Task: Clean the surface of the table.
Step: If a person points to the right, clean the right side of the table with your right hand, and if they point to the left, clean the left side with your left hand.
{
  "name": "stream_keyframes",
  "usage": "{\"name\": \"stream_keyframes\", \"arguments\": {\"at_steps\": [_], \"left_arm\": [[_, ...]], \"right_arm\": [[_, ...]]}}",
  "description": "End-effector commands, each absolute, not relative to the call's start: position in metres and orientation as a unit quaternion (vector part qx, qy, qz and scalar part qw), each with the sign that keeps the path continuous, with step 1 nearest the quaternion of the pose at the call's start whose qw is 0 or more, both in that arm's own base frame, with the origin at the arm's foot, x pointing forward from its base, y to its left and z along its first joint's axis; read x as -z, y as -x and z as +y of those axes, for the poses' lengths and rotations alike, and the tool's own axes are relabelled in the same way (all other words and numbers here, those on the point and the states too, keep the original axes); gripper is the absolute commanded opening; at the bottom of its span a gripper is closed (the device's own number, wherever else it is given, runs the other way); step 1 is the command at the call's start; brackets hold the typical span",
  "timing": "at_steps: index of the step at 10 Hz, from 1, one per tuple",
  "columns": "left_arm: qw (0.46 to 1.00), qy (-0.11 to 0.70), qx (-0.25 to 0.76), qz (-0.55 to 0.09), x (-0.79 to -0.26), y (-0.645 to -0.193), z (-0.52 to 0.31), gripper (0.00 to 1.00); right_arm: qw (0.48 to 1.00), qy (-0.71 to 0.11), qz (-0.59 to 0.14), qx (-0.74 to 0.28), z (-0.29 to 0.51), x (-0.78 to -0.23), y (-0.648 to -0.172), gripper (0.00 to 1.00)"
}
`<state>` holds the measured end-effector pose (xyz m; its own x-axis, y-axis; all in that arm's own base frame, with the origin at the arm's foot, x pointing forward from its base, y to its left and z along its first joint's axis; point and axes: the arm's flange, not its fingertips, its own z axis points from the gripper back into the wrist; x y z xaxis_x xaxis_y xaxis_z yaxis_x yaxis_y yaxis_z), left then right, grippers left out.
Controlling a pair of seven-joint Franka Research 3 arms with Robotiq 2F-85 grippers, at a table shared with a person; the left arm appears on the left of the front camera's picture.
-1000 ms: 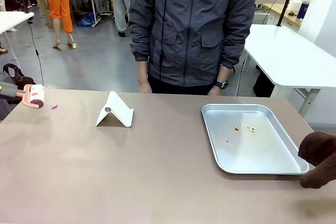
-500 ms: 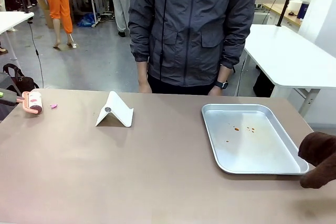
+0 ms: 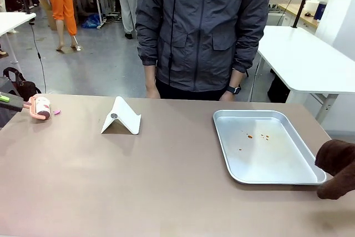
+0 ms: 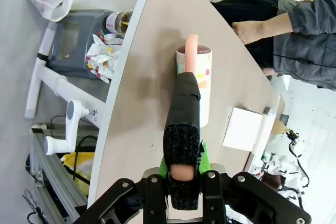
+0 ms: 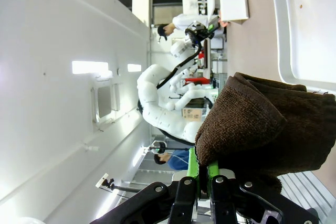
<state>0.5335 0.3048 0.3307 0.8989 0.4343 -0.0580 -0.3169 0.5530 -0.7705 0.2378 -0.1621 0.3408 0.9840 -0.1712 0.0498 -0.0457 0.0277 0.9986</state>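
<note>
The left fingers [image 4: 153,195] clamp a roller [image 4: 195,85], right fingers [image 5: 187,198] a cloth [image 5: 262,129] (tray [image 3: 277,159], stand [image 3: 122,117] between).

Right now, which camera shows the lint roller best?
The left wrist view: the lint roller is large and central, handle in the left pincer. The front view shows it small at the table's left edge.

Bright, even overhead indoor light. Matte worktop [image 3: 166,181] has no glare, only faint soft shadows. Silver tray [image 3: 266,162] has a mild sheen. Front view is sharp. Wrist views are wide-angle with bent edges. Ceiling lights [image 5: 89,67] are blown out, and the nearest foreground is slightly soft.
</note>
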Motion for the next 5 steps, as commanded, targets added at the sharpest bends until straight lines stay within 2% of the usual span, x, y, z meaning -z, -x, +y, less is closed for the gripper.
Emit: {"name": "stream_keyframes", "arguments": {"at_steps": [1,5], "left_arm": [[0.889,0.399,-0.221,-0.047,-0.322,-0.545,0.294,0.22],[0.892,0.403,-0.201,-0.033,-0.324,-0.571,0.258,0.22]], "right_arm": [[0.714,-0.694,-0.075,0.047,-0.162,-0.347,-0.236,0.00],[0.714,-0.694,-0.075,0.047,-0.162,-0.347,-0.236,0.00]]}}
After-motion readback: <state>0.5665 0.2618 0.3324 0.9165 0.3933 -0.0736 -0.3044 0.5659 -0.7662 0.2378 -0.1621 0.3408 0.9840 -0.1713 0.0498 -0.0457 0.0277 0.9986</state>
